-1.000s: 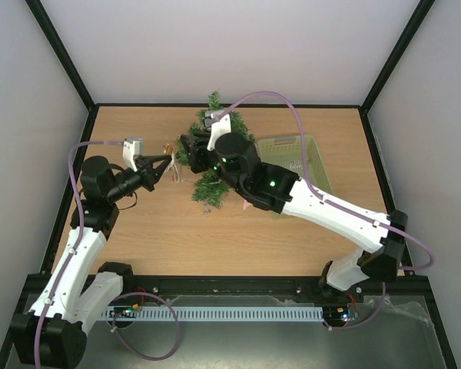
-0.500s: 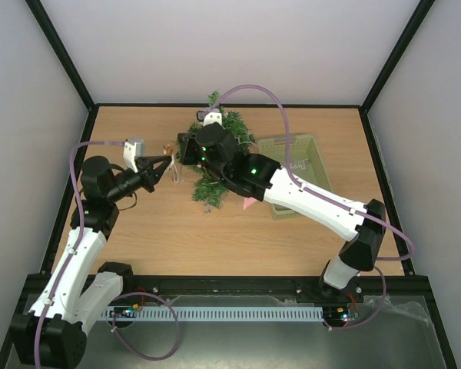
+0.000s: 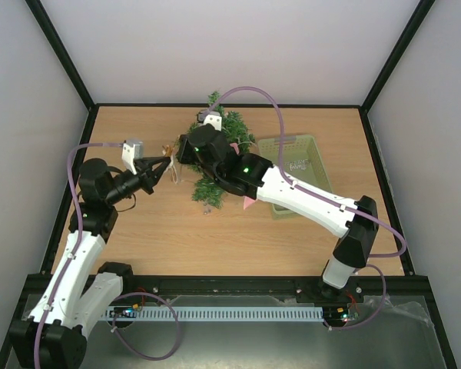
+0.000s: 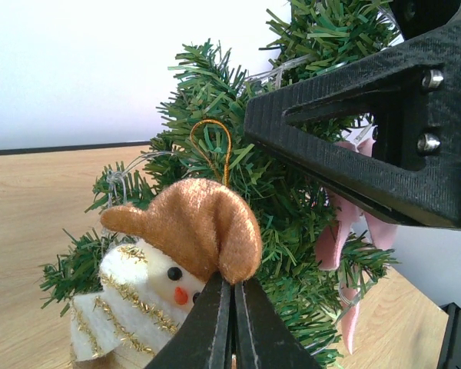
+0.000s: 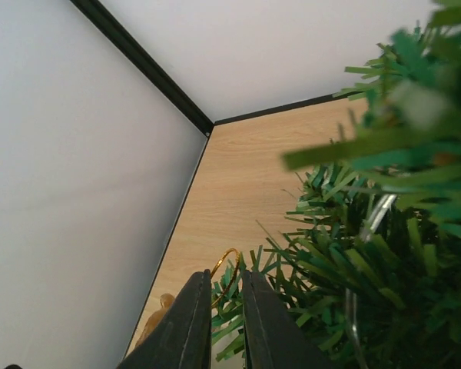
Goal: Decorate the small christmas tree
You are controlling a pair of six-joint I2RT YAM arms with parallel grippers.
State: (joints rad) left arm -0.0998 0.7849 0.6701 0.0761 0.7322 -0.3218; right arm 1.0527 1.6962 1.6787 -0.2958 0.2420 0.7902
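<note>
Left pincer (image 4: 233, 283) clenched on ornament (image 4: 169, 254). Right pincer (image 5: 225, 275) nearly closed, loop (image 4: 210, 146) at tips; grasp unconfirmed. Tree (image 4: 292, 207) just beyond both tips: judged light, springy, tippable. Take loop, not needles.

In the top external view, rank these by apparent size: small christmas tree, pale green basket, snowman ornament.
1. small christmas tree and pale green basket: about alike. The right arm partly hides both, so they are not ranked.
2. snowman ornament: clearly smallest.

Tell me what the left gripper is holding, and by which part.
The left gripper pinches the snowman ornament by the lower edge of its brown hat.
</note>
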